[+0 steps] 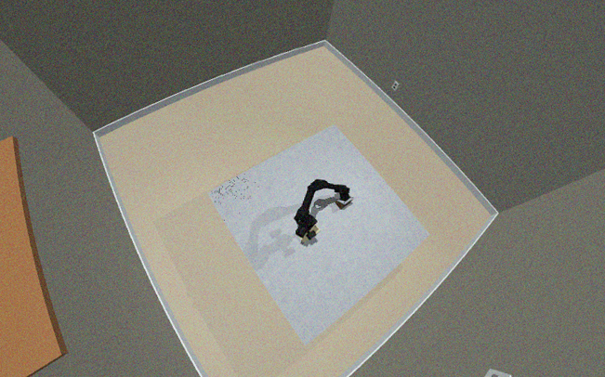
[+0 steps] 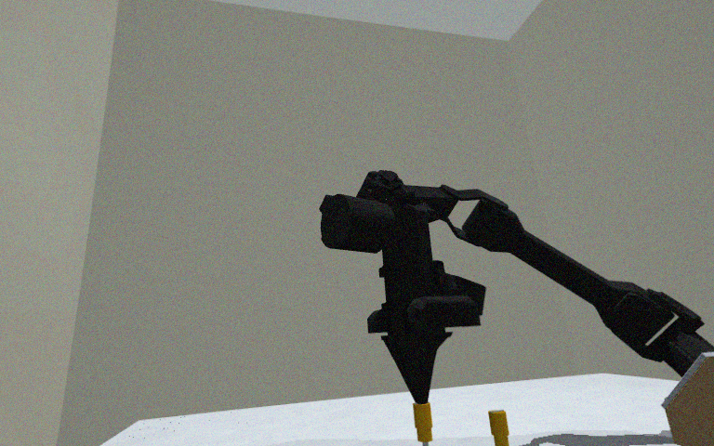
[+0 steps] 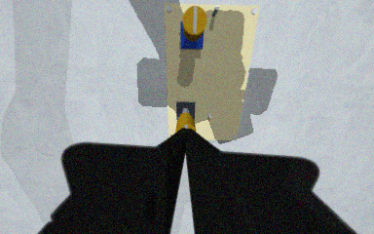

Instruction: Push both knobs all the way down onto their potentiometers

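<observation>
The end effector (image 2: 419, 397) has its two dark fingers pressed together into a single downward point, with nothing between them; in the wrist view they meet at the tips, with a wedge-shaped gap widening toward the bottom of the frame. In the exterior view that point meets the flat top of the near yellow knob (image 2: 422, 420), and it appears to be touching, though the grain of the picture makes the contact line hard to judge. The wrist view agrees: the joined tips sit right over the near knob (image 3: 185, 123), covering its lower edge, so only the upper part of the cap and a sliver of the dark potentiometer body (image 3: 185, 108) behind it show. The circuit board (image 3: 224, 73), pale tan, lies on the light grey surface (image 3: 317, 73), and the arm's shadow falls across much of it. The far knob (image 3: 194, 20) stands untouched near the board's top edge on its blue potentiometer (image 3: 192, 41); from the exterior it shows as the second yellow knob (image 2: 498, 425), well to the right of the end effector. In the exterior view the board itself is cut off by the bottom of the frame, so how far either knob sits above its potentiometer cannot be read there. From the top view the arm (image 1: 312, 203) is a small dark shape and the board and knobs are too small to make out.
</observation>
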{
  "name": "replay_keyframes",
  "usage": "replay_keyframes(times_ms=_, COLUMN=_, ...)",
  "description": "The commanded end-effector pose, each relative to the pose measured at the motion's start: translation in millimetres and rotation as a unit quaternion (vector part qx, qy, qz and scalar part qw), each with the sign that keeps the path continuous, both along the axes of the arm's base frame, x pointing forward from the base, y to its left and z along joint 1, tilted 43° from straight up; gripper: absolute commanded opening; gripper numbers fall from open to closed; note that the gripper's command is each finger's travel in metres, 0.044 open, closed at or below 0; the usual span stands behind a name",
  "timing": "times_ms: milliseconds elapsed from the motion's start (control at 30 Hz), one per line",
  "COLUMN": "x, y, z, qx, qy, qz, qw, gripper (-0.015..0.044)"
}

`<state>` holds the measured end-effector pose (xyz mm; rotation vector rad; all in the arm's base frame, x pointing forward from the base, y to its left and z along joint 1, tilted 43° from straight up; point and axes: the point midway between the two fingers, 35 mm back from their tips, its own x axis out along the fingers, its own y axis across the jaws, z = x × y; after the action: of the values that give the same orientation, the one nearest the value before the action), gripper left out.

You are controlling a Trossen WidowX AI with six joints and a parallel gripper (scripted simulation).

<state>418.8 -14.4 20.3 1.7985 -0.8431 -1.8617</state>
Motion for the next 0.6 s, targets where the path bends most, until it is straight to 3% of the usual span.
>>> replay_keyframes(times_ms=0, x=-0.2, y=-4.7, z=-3.3, qx=-0.002, qy=0.001, qz=0.000, qw=1.000, gripper=0.0000)
replay_keyframes(times_ms=567, x=-0.8, y=-10.0, z=-9.1, qx=-0.002, qy=0.001, qz=0.000, qw=1.000, gripper=0.0000)
